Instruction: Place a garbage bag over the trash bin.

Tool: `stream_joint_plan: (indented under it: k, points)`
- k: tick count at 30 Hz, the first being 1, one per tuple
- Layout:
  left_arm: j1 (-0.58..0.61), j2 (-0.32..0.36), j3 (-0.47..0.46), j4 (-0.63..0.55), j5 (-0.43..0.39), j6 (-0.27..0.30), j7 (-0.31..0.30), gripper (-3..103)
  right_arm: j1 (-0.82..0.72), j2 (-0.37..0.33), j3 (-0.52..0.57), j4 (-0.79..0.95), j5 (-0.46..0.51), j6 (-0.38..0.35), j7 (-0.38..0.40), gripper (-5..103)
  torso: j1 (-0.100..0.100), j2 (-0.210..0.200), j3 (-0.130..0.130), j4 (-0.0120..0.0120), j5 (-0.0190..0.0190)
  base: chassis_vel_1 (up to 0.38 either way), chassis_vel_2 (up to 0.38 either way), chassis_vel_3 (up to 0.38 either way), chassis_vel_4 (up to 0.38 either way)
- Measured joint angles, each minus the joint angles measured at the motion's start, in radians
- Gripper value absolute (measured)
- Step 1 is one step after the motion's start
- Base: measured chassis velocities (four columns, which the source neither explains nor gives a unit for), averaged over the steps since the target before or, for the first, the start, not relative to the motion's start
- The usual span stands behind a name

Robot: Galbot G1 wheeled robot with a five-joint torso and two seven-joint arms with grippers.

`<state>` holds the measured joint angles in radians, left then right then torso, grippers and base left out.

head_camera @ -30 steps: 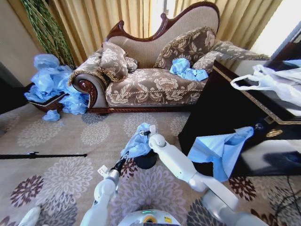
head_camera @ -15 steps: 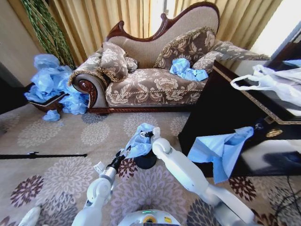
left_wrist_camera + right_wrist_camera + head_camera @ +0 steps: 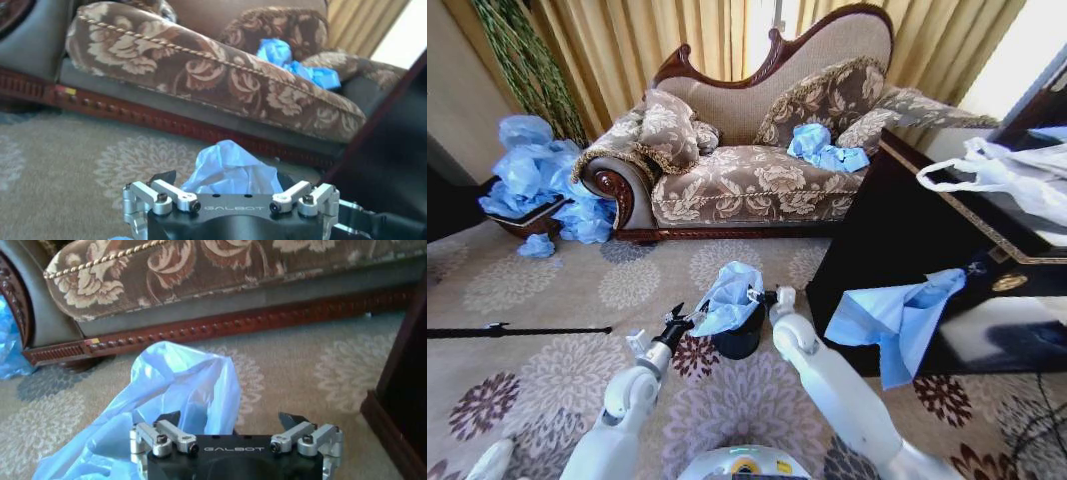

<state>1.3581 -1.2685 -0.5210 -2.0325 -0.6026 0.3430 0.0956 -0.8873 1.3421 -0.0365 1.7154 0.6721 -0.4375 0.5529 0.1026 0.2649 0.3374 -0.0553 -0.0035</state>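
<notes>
Both arms stretched forward and down over the patterned carpet (image 3: 547,290), meeting at the trash bin (image 3: 739,340), which stands on the floor before the sofa (image 3: 757,150) and beside the dark desk (image 3: 907,230). Left pincer (image 3: 685,322) at the bin's left side, touching the garbage bag (image 3: 727,297); open, not clamped on the plastic. Right pincer (image 3: 762,296) at the bin's right rim, fingers spread apart in the right wrist view, bag edge against one finger (image 3: 170,419). Bag bunched up over the bin's mouth, billowing above it, not pulled down the sides.
</notes>
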Motion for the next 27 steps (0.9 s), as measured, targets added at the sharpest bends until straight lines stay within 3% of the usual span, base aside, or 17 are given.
stream_joint_plan:
  k: [2, 4, 9, 27]
  points:
    - [-0.014, 0.031, 0.002, 0.008, 0.018, 0.001, 0.02, 100, -0.017, 0.042, 0.019, -0.018, -0.028, 0.016, -0.012, 88, 0.0, 0.0, 0.0, 0.0, 0.0, 0.0, 0.0, 0.0, 0.0]
    - [-0.02, 0.043, 0.002, 0.01, 0.018, 0.001, 0.023, 100, -0.018, 0.058, 0.027, -0.026, -0.037, 0.02, -0.017, 88, 0.0, 0.0, 0.0, 0.0001, -0.0002, 0.0, 0.0, 0.0, 0.0]
    - [-0.027, 0.072, 0.003, 0.013, 0.009, 0.003, 0.024, 100, -0.02, 0.102, 0.042, -0.049, -0.056, 0.03, -0.024, 66, 0.0, 0.0, 0.0, 0.0001, -0.0001, 0.0, 0.0, 0.0, 0.0]
    - [-0.019, 0.07, 0.011, 0.017, -0.007, 0.0, 0.017, 100, -0.004, 0.119, 0.0, -0.098, -0.081, 0.032, -0.029, 20, 0.0, 0.0, 0.0, 0.0, 0.0, 0.0, 0.0, 0.0, 0.0]
